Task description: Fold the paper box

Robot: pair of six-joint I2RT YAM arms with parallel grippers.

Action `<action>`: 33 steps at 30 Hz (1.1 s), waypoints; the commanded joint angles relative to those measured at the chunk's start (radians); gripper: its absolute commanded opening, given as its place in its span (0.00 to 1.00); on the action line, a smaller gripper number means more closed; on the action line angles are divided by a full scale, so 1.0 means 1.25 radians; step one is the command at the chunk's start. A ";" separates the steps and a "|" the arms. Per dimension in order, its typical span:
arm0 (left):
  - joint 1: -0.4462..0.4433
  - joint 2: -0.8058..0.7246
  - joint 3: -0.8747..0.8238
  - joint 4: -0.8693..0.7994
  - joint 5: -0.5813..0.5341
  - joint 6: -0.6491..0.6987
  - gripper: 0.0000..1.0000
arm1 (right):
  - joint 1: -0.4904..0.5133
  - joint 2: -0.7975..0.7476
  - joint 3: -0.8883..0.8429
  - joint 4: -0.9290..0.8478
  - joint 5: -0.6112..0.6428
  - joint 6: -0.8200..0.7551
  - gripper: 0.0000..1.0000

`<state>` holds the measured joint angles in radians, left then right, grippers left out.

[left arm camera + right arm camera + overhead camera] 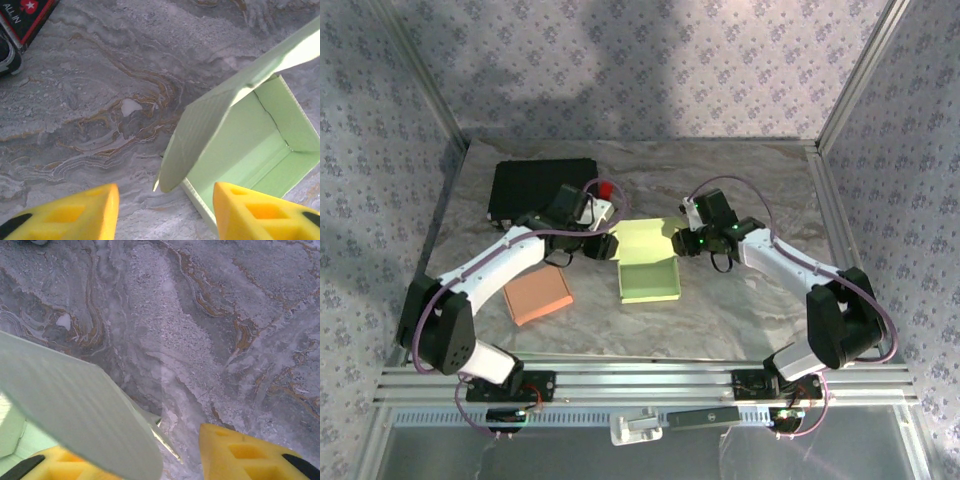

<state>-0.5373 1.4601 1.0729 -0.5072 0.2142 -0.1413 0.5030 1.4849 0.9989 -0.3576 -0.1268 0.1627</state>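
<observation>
Both released, left end effector (165, 205) and right end effector (150, 460) flank the empty green paper box (260, 145).

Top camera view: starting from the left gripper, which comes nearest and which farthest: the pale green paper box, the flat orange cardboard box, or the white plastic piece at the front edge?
1. Pale green paper box, right beside the left gripper.
2. Flat orange cardboard box, to the left, nearer the arm bases.
3. White plastic piece, at the front edge.
</observation>
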 commanded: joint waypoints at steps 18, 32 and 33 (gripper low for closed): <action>-0.038 0.016 0.003 0.077 -0.100 -0.096 0.18 | 0.059 -0.025 -0.001 0.017 0.097 0.044 0.23; -0.057 0.005 -0.014 0.107 -0.152 -0.175 0.08 | 0.092 -0.026 0.014 -0.013 0.190 0.113 0.16; -0.059 0.005 -0.015 0.111 -0.159 -0.186 0.08 | 0.093 -0.026 0.014 -0.014 0.198 0.121 0.15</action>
<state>-0.6037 1.4761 1.0702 -0.4023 0.0505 -0.3252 0.6140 1.4769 0.9997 -0.3401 0.0582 0.2687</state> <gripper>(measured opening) 0.084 0.157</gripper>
